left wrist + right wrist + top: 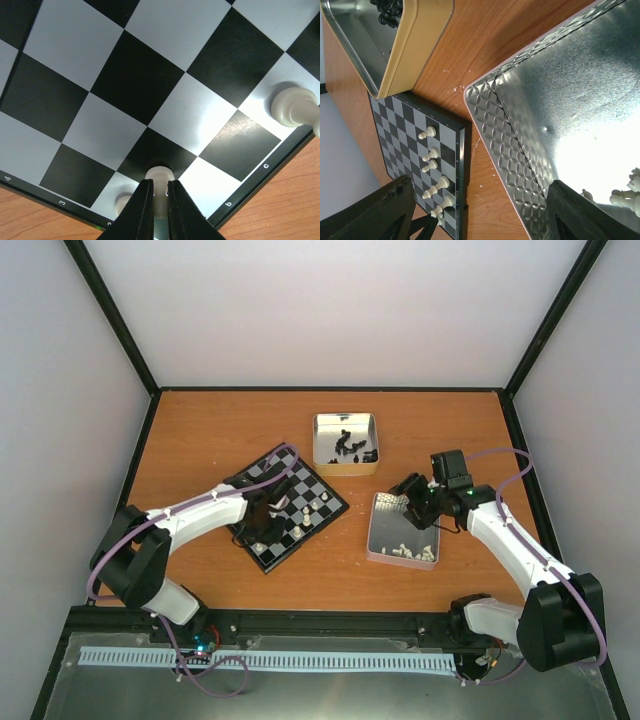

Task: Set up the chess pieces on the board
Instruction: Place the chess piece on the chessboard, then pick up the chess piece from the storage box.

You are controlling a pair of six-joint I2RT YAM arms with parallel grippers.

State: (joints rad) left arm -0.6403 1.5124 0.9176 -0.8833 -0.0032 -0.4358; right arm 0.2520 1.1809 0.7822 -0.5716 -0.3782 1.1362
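Orange counter (200,430) held the board (305,478), where the left jaws were pinched shut on a white piece (159,175) near the edge and should set it down straight, while the right jaws hung wide open, empty, over a tin (385,540).

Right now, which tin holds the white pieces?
The near tin under the right gripper: cream-white pieces lie along its near edge. The far tin holds black ones.
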